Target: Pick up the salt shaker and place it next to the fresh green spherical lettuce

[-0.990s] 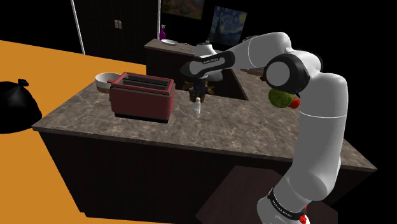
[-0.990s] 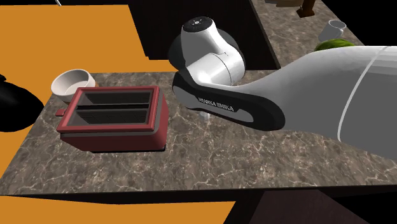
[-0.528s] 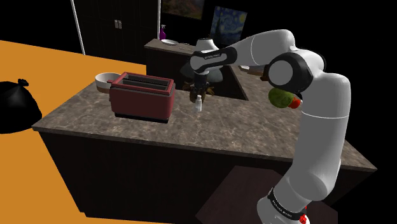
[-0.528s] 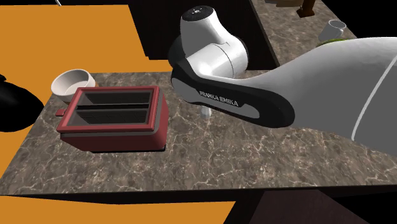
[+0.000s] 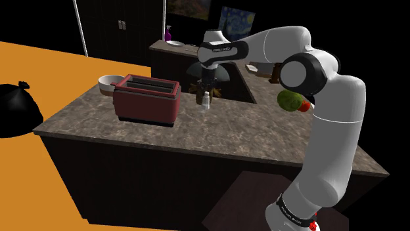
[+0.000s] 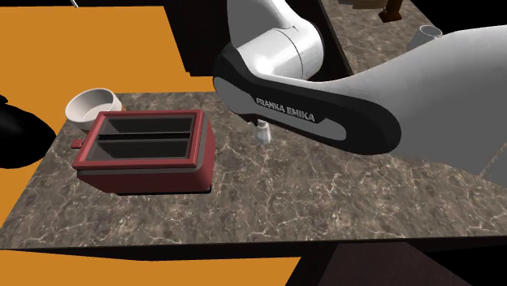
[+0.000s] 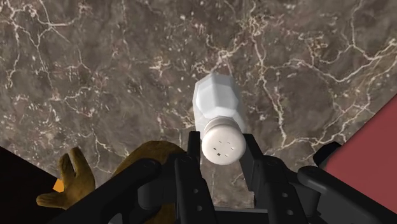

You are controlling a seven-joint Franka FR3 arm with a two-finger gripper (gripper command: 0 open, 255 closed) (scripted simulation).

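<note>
Over at the shoulder view's left edge: black bag [image 5: 16, 105] on the orange floor, out of play. Moving right along the marbled bench [image 5: 250, 131]: white bowl [image 5: 105, 82] first, then red toaster [image 5: 146, 98] just beside it, slots up.

Next, the action. Claw [image 5: 207, 94] pointing straight down, narrowed onto the salt shaker [image 5: 205, 100] and clasping it just under the perforated cap. From the wrist, a black finger [image 7: 192, 162] snug against each side of the white body. Sitting just off the toaster's right end, toward the bench's far edge. Hard to tell whether the base is clear of the marble yet. Reads as the pick-up step: grasp made, lift and carry not yet done.

Further right, well apart from the shaker: green lettuce [image 5: 287, 100], half hidden behind the arm's elbow, with something small and red [image 5: 304, 106] just beside it.

Calls next for a clean straight rise, then a long carry rightward across the bench. Shaker to be kept upright, elbow swung out of the way. Then a gentle set-down just beside the lettuce, no nudging it or its red neighbour.
</note>
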